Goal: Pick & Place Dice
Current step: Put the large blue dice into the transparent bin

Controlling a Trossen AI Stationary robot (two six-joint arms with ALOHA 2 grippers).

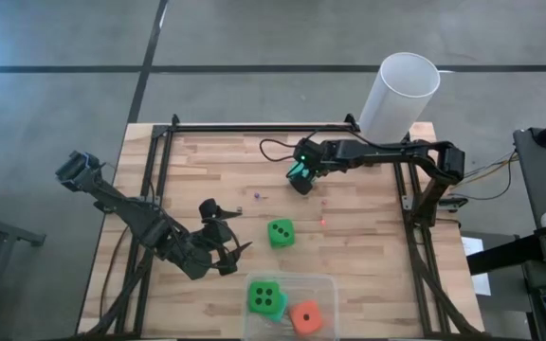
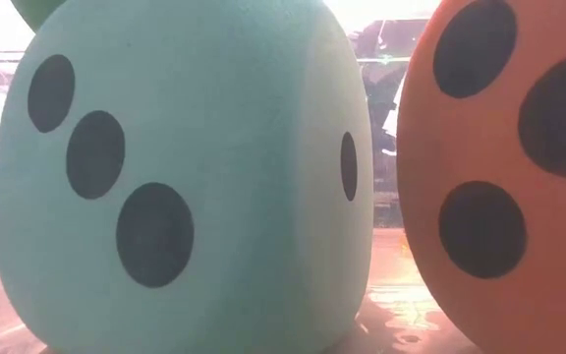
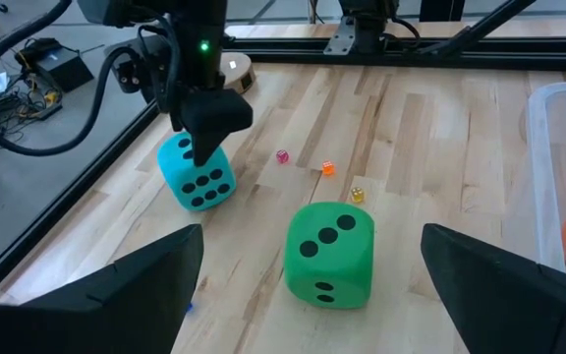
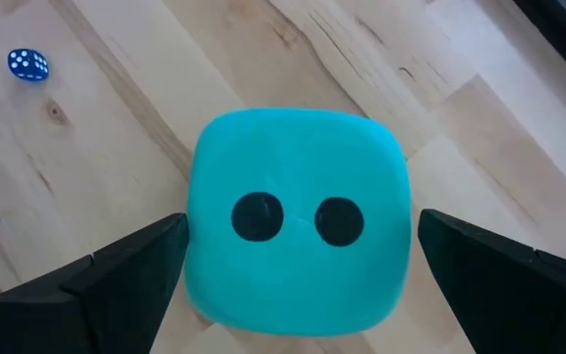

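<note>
The step in hand appeared to be the pick of a teal die on the wooden table, on the far side of the clear bin. The right gripper hung directly over that die with its fingers spread wide, straddling it but not yet gripping. The next move likely called for a short descent and a closing of the fingers on two opposite faces.

The left gripper waited released beside the bin, facing a green die loose on the table between bin and teal die.

Count: five large dice. In the bin lay one green die, one teal die and one orange-red die. Four tiny dice lay scattered on the table.
</note>
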